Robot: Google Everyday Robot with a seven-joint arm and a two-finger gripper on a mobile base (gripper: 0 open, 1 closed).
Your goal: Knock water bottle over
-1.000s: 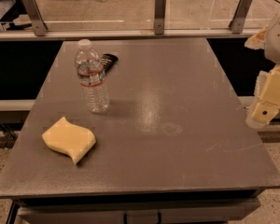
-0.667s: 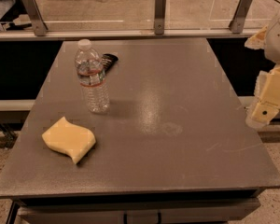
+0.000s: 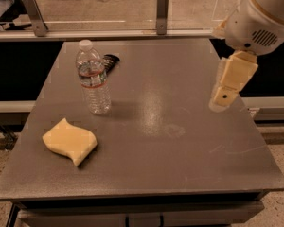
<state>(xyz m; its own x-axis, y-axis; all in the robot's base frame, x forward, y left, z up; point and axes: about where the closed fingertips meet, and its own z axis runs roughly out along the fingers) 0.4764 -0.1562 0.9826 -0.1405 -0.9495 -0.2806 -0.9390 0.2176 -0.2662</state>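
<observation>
- Grey, matte table (image 3: 189, 164) fills your view: a flat slab with a soft patch of sheen near the middle and faint scuffs toward the right edge.
- Your bottle (image 3: 93, 77) stands upright on the left half of the table, toward the far side. It's clear ribbed plastic with a white cap on top and a red-edged label band round the upper body.
- Just behind the bottle, to its right, a small black object (image 3: 110, 60) lies flat on the table. You can't make out what it is.
- Nearer you on the left, there's the sponge (image 3: 69, 141): pale yellow, thick, with a wavy outline. It lies flat on the surface, apart from the bottle.
- Now your gripper (image 3: 223, 98): it hangs over the table's right side, well apart from the bottle, with bare tabletop between the two.
- It reads as cream, blocky segments of hard plastic, stepping down smaller toward the tip.
- Open or closed? You can't tell from this angle.
- Above it, the arm (image 3: 267, 20) is a rounded white shell with a small grille of slots in its side.
- Along the far edge runs a pale rail (image 3: 132, 33) with upright metal posts (image 3: 163, 11), flat-sided and dull grey.
</observation>
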